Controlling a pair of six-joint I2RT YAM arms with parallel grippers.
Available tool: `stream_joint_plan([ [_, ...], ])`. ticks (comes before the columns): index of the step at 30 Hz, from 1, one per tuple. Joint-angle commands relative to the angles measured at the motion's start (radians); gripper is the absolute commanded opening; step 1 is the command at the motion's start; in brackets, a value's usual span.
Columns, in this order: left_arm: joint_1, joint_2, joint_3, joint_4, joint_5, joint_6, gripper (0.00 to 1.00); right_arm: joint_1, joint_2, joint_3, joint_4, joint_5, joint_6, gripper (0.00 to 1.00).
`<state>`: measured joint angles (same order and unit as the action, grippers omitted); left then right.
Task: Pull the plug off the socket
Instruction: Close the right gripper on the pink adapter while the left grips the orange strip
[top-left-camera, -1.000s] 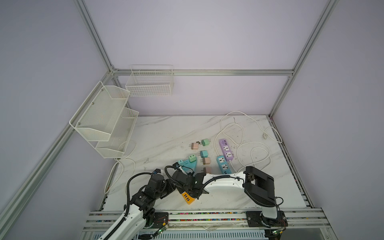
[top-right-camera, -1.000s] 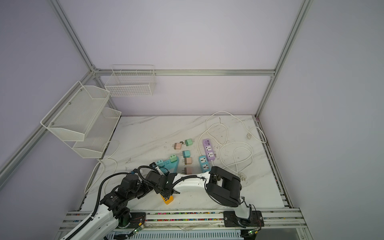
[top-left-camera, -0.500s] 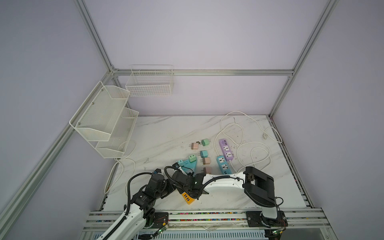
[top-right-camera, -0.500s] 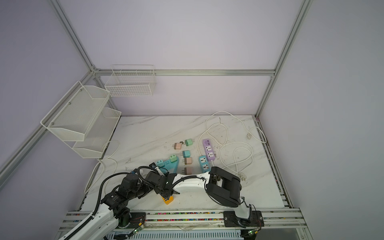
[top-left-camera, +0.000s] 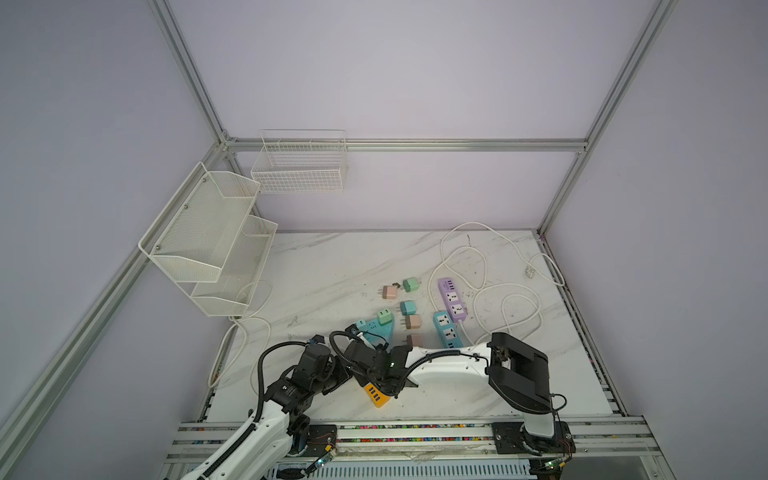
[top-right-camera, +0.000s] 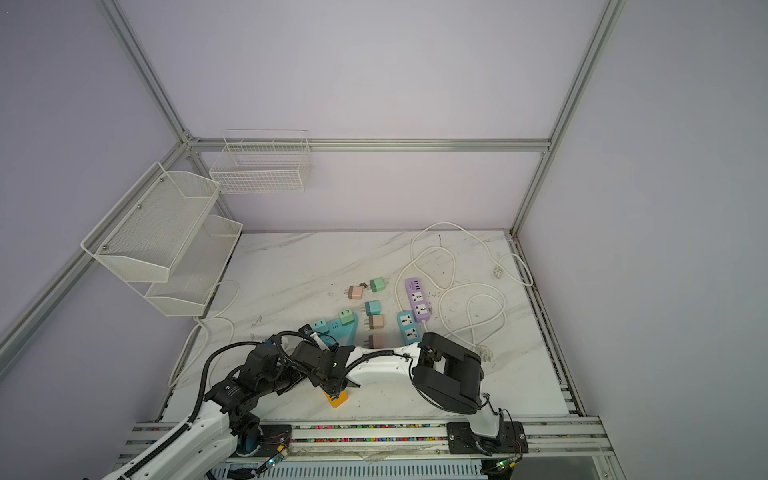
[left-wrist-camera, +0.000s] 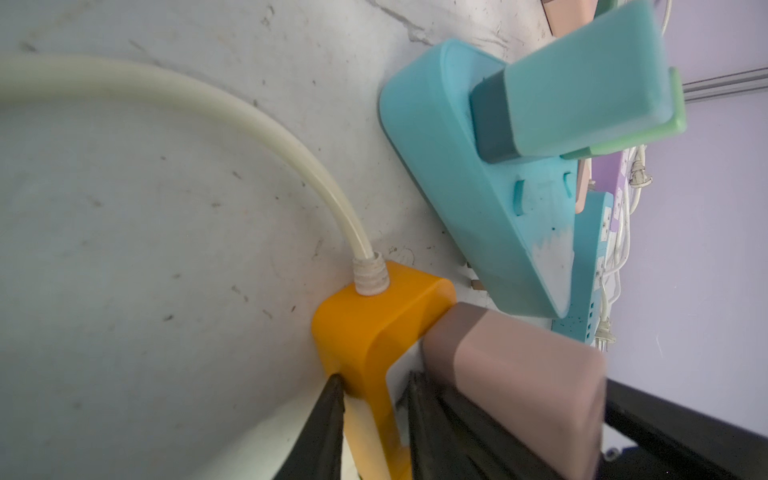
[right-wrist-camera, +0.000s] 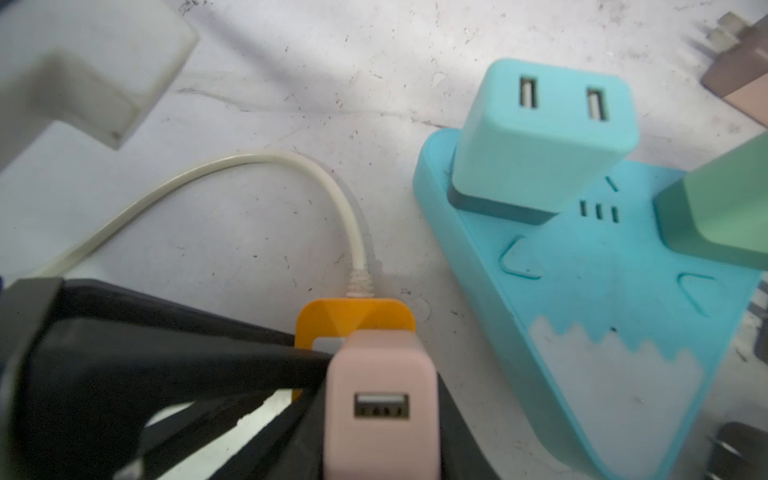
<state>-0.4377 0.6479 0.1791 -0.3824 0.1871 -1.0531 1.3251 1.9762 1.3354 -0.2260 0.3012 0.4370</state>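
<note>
Both arms crowd the near edge of the marble table (top-left-camera: 332, 266), and the split of work looks plain to me. The left gripper (left-wrist-camera: 376, 386) is clamped across the orange power strip (left-wrist-camera: 374, 328), a black finger pressed to each long side, presumably to pin it down. The right gripper (right-wrist-camera: 384, 374) is closed around the pink USB charger plug (right-wrist-camera: 380, 440), which stands on that strip close to the end where the cream cord (left-wrist-camera: 249, 124) enters. Holding the base while the other arm pulls makes sense, since so light a strip would otherwise lift with the plug.

Just beside them lies a teal triangular power strip (right-wrist-camera: 582, 311) with a blue charger (right-wrist-camera: 540, 137) and a green one (right-wrist-camera: 723, 208) plugged in.

The plug's prongs and its seam with the socket are hidden, so I cannot say how deep it sits. In both top views the wrists cover the plug, and only the strip's yellow tip (top-left-camera: 376, 401) shows.
</note>
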Motion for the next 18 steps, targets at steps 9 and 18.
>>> stream_joint_plan([
  [9,0.005,0.069,-0.032,-0.178,-0.089,0.024,0.25,-0.007,-0.05,0.016,0.054,0.002,-0.03,0.17],
  [18,0.005,0.065,-0.03,-0.183,-0.091,0.02,0.25,-0.015,-0.079,-0.019,0.081,-0.03,-0.004,0.17],
])
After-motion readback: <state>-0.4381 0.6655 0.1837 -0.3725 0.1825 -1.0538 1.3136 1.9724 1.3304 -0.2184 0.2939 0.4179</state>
